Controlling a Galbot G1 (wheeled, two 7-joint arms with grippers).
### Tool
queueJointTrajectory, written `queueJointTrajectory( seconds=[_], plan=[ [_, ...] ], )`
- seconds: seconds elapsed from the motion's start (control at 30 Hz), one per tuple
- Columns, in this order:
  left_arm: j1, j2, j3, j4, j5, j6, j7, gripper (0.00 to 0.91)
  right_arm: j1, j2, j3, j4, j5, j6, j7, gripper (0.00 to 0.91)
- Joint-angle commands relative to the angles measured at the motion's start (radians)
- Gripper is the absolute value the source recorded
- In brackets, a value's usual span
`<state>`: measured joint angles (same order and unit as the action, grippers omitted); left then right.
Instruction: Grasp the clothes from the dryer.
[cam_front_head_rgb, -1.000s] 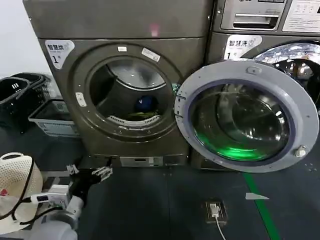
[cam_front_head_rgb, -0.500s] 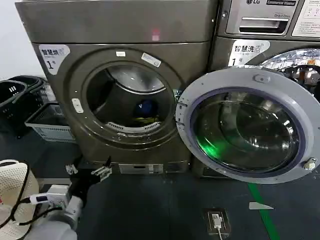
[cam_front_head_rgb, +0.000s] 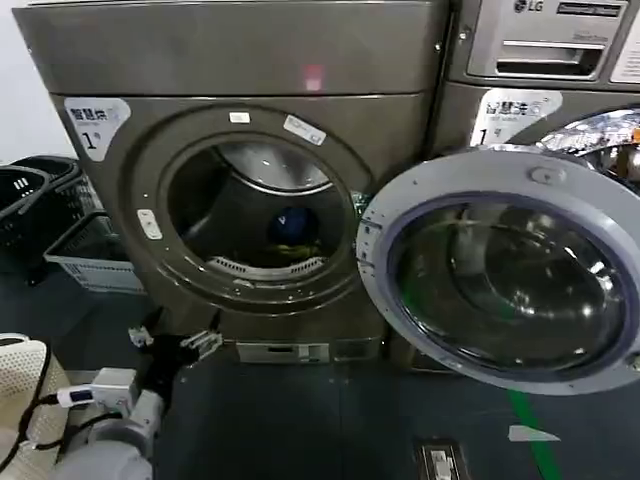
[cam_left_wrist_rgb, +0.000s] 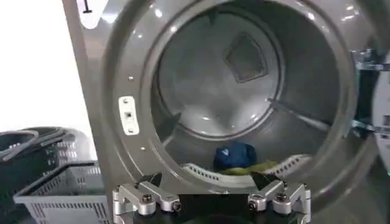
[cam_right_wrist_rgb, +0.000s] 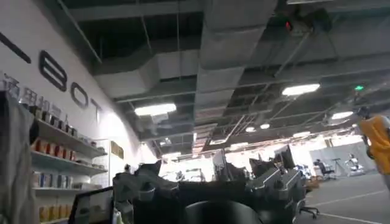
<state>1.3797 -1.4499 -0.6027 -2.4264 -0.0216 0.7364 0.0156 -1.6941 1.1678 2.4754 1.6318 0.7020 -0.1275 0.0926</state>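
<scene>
Inside the dryer drum lie the clothes, yellow-green, beside a dark blue piece. The glass door stands swung open. My left gripper, fingers apart, is low before the port. Grey baskets stand beside the machine.

Left gripper in front of open dryer port, fingers spread wide.

Both metal fingers sit apart at the lower edge of the port, nothing between them. Inside the drum, low down near the front lip, a strip of yellow-green clothes lies just beside and touching a dark blue item. A grey plastic basket and a black basket stand beside the machine.
</scene>
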Motion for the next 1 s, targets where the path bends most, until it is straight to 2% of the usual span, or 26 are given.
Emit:
queueJointTrajectory(
  seconds=[0.03,1.0],
  plan=[
    [0.002,0.000,0.001,0.002,-0.002,0.049,-0.003,0.907,0.001,0.001,0.000,0.001,0.001,0.000,0.001,0.907],
    [0.001,0.000,0.002,0.038,0.001,0.049,-0.013,0.907,0.004,0.033,-0.003,0.007,-0.003,0.000,-0.001,0.907]
  ],
)
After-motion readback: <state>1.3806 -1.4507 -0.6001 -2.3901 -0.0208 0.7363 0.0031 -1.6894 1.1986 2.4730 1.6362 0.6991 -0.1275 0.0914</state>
